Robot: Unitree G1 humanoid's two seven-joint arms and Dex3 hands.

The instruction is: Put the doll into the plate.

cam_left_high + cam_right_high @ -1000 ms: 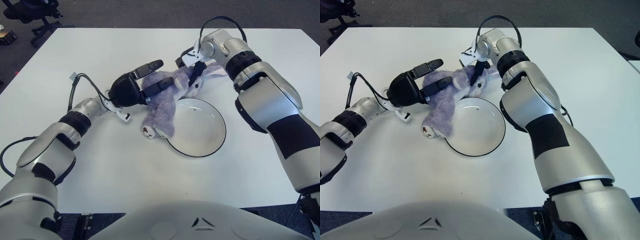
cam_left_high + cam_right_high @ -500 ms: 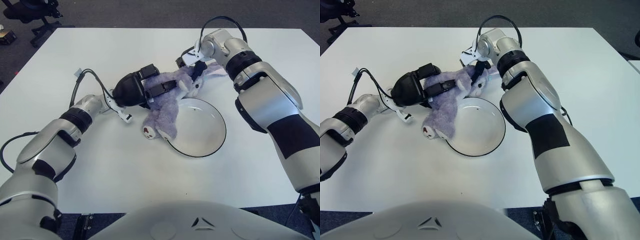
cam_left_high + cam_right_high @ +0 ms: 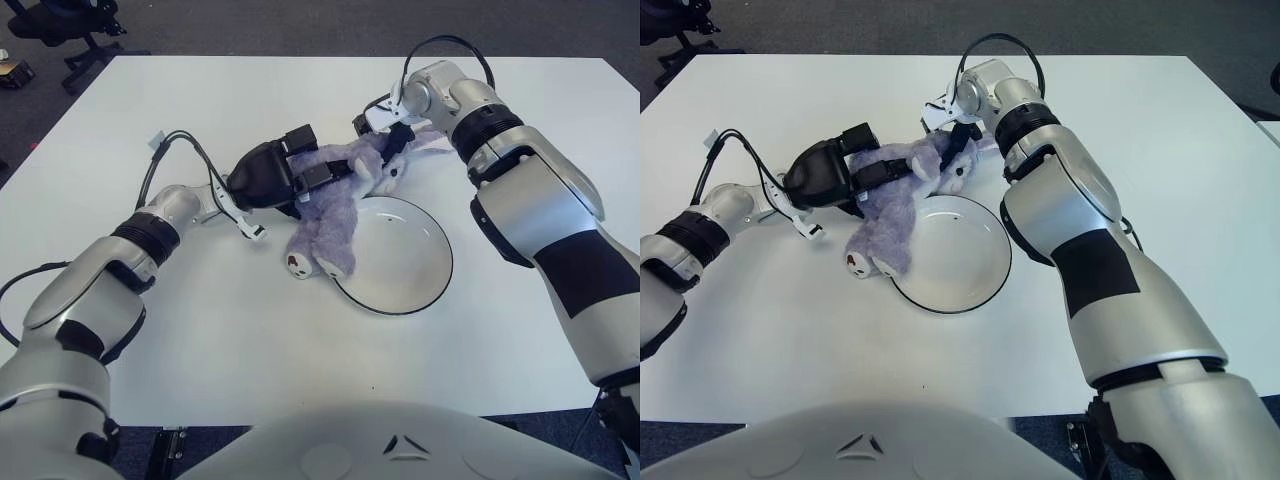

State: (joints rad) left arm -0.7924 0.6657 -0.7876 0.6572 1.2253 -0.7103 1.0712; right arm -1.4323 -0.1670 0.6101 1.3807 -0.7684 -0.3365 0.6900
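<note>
A purple plush doll (image 3: 335, 205) lies on the white table just left of a white plate with a dark rim (image 3: 400, 253); its feet point toward me and one foot overlaps the plate's left rim. My left hand (image 3: 290, 172) has its black fingers curled around the doll's upper body from the left. My right hand (image 3: 392, 140) is at the doll's head, its dark fingers closed on the head end. The plate holds nothing.
The white table (image 3: 250, 330) stretches wide on all sides of the plate. A loose cable (image 3: 165, 150) loops off my left forearm. A black office chair (image 3: 60, 25) stands on the floor beyond the table's far left corner.
My left hand's fingers, spread beside the doll a second ago, have curled onto its body and moved slightly right. The doll and my right hand have hardly moved.
</note>
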